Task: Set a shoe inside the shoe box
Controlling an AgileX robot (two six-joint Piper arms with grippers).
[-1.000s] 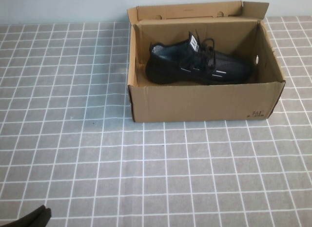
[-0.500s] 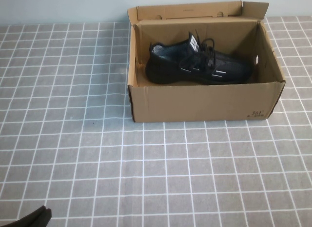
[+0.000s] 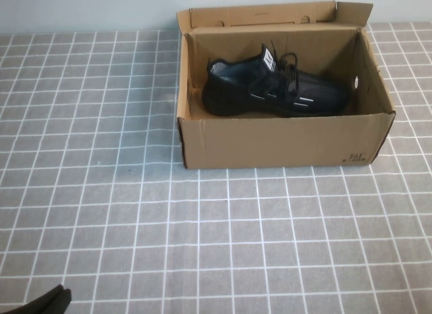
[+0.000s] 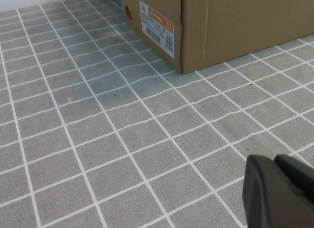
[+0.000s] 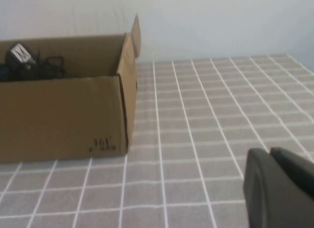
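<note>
While shoe (image 3: 273, 86) lies lengthwise in shoe box (image 3: 283, 142), toe right, left hand (image 4: 279, 191), right hand (image 5: 279, 186) closed, apart.

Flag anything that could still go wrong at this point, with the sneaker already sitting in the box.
1. The shoe box has its flap lid standing up, so an arm passing above might catch it.
2. The black sneaker lies slanted inside; its tongue tag sits high and may foul the lid if closed.
3. The left tool and right tool sit low over the gridded table, apart from the box, so contact seems unlikely.
</note>
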